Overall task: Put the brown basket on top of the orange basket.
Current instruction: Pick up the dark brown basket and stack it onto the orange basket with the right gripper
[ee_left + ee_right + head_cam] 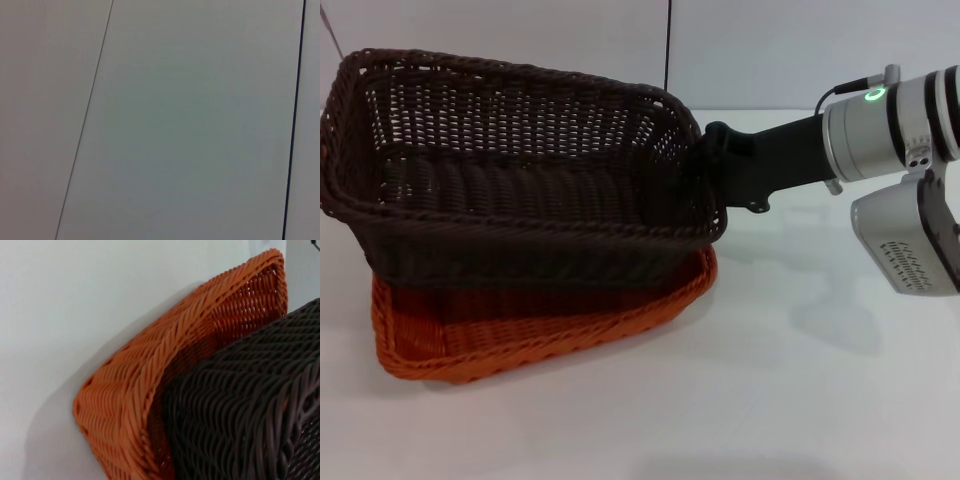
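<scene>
The brown basket (520,215) sits over the orange basket (550,335) on the left of the white table, its base down inside the orange rim, slightly tilted. My right gripper (712,165) reaches in from the right and is closed on the brown basket's right-hand rim; its fingertips are mostly hidden by the weave. The right wrist view shows the brown basket's outer wall (250,405) close up, with the orange basket's corner (145,385) beside it. My left gripper is out of view; its wrist view shows only a plain wall.
The white tabletop (800,380) stretches to the right and front of the baskets. A pale wall with a dark vertical seam (668,50) stands behind. My right arm's silver wrist (890,120) hangs over the table's right side.
</scene>
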